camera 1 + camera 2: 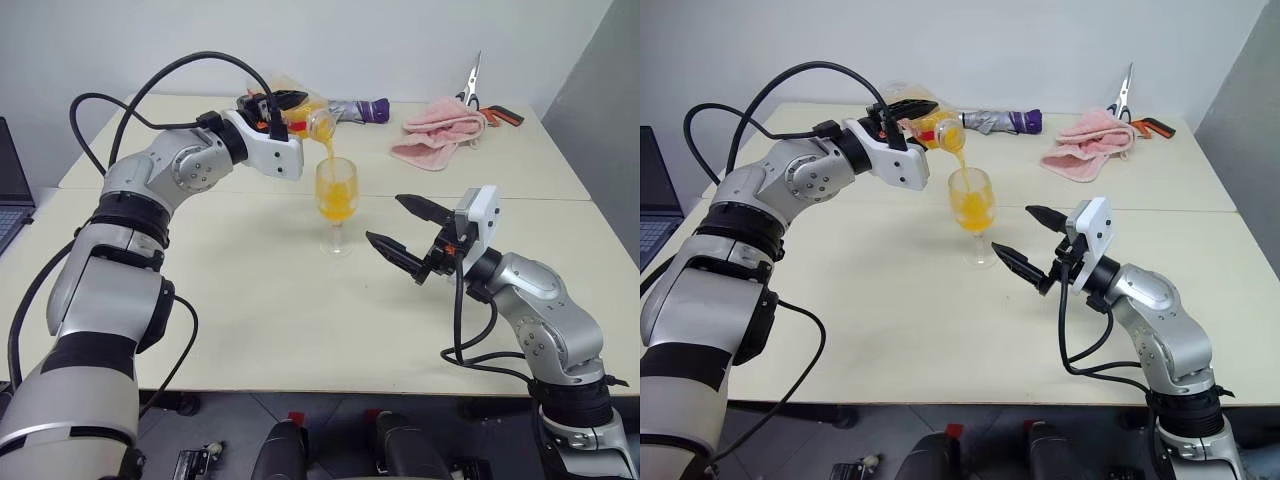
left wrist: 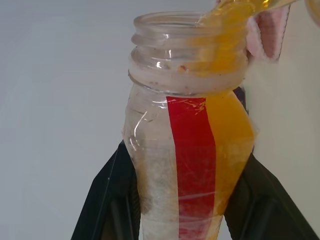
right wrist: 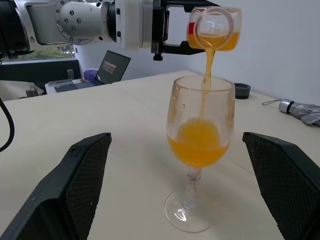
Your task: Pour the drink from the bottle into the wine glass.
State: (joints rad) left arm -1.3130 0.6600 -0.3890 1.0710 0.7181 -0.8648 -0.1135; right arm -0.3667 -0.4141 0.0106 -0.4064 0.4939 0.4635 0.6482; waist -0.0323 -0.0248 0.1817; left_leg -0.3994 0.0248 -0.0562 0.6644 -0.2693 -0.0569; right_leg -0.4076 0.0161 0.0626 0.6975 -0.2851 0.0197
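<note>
Orange drink streamed from the tilted bottle into the glass on the cream table.

The left gripper (image 1: 283,104) pinched the small clear plastic bottle with a red stripe label (image 2: 192,150), tipped over the clear stemmed wine glass (image 1: 336,205); a thin stream of the bright orange-yellow drink (image 3: 199,142) fell into its bowl. The right gripper (image 1: 405,235) hung spread wide just beside the glass, touching nothing. The head views showed a pink towel (image 1: 440,133) and a folded umbrella (image 1: 1005,121) behind; the right wrist view added a laptop (image 3: 112,66).
</note>
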